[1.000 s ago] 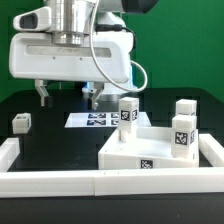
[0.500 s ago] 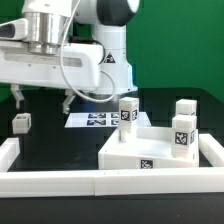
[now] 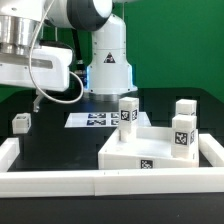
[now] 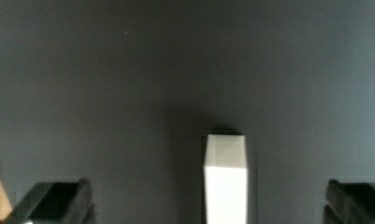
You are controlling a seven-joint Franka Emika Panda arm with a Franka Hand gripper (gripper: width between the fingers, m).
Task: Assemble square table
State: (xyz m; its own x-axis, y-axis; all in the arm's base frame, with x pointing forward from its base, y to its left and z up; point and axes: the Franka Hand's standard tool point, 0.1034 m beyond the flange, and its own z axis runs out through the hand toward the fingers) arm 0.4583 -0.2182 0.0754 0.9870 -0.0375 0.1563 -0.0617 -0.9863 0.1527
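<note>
The square table (image 3: 150,148) lies on the black surface (image 3: 60,150), on the exterior view's right, inside the corner of the white border rails (image 3: 60,182). Three white leg blocks stand on it: one (image 3: 128,112) on the corner nearest the marker board (image 3: 95,119), and two (image 3: 183,128) close together on the side far from that board. The fourth leg block (image 3: 21,123) sits alone on the surface, well apart from the table, on the other side of the marker board. The end effector (image 4: 205,205) is wide open and holds nothing. In the wrist view its two dark fingertips (image 4: 56,203) stand apart over bare surface, with one narrow white piece (image 4: 226,175) between them; I cannot tell which part this is. In my judgement the step in hand is to fetch the lone leg block. To do it well, the arm should come straight above the block, turn the jaws parallel to two flat faces, lower until the pads reach the middle of the block, and close only then, so the block does not tip or slide. There is no true container; the rails only fence the work area, and the table with its three blocks lies within them.
</note>
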